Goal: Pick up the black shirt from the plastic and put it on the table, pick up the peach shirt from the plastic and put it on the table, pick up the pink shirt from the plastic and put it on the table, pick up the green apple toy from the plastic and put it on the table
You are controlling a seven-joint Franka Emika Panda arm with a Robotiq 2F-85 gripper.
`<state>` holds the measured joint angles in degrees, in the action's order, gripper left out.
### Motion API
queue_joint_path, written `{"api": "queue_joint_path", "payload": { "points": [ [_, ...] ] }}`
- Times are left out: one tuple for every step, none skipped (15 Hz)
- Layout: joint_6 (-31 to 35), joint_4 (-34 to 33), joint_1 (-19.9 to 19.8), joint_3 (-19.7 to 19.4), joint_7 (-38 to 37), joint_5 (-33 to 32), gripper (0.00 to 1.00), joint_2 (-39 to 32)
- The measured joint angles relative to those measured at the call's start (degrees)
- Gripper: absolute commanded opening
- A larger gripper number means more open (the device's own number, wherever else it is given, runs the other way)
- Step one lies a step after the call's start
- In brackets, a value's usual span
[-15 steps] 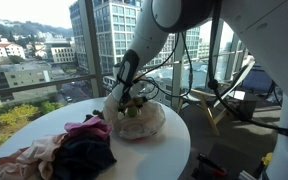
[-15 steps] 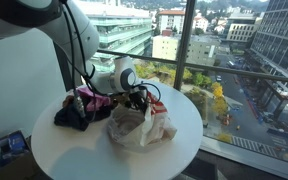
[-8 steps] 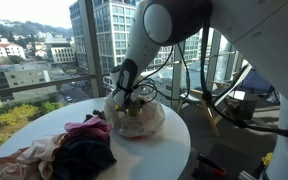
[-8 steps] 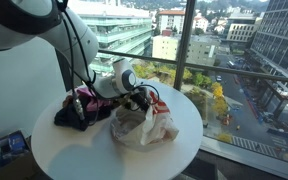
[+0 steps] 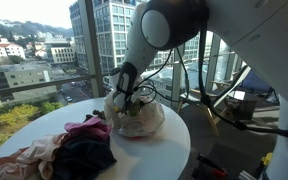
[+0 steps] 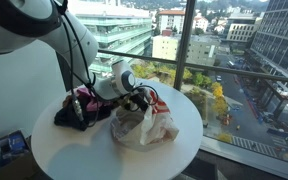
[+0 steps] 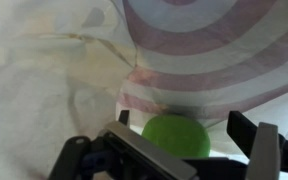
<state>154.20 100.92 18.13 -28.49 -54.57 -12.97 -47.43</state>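
Looking into the plastic (image 7: 54,70), we see the green apple toy (image 7: 176,140) lying between the jaws of the gripper (image 7: 182,125), spread wide on either side.

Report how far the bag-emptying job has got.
Done: the dark black shirt, pale peach shirt and magenta pink shirt lie on the round white table. In hand: open fingers straddle the round green apple toy inside the white plastic bag. Left: lifting it onto the table.
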Motion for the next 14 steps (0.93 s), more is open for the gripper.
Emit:
{"api": "queue_joint_path", "payload": {
  "points": [
    [-0.03, 0.0, -0.13, 0.13, -0.04, 0.0, 1.0, -0.1],
    [-0.04, -0.04, -0.33, 0.29, -0.26, 0.05, 1.0, -0.19],
    [-0.04, -0.12, -0.52, 0.38, -0.62, 0.05, 1.0, -0.27],
    [-0.04, -0.25, -0.72, 0.4, -1.07, 0.1, 1.0, -0.31],
    [-0.04, -0.45, -0.96, 0.4, -1.63, 0.15, 1.0, -0.33],
    [-0.04, -0.74, -1.26, 0.39, -2.29, 0.19, 1.0, -0.33],
    [-0.04, -1.04, -1.59, 0.38, -2.89, 0.23, 1.0, -0.34],
    [-0.04, -1.34, -1.93, 0.38, -3.38, 0.24, 1.0, -0.35],
    [-0.04, -1.63, -2.24, 0.38, -3.82, 0.24, 1.0, -0.4],
    [-0.05, -1.89, -2.48, 0.38, -4.17, 0.24, 1.0, -0.49],
    [-0.1, -2.15, -2.66, 0.37, -4.5, 0.24, 1.0, -0.62],
    [-0.2, -2.44, -2.77, 0.38, -4.85, 0.24, 1.0, -0.82],
    [-0.34, -2.82, -2.81, 0.34, -5.23, 0.23, 1.0, -1.12],
    [-0.48, -3.34, -2.81, 0.22, -5.63, 0.2, 1.0, -1.58]
  ]
}}
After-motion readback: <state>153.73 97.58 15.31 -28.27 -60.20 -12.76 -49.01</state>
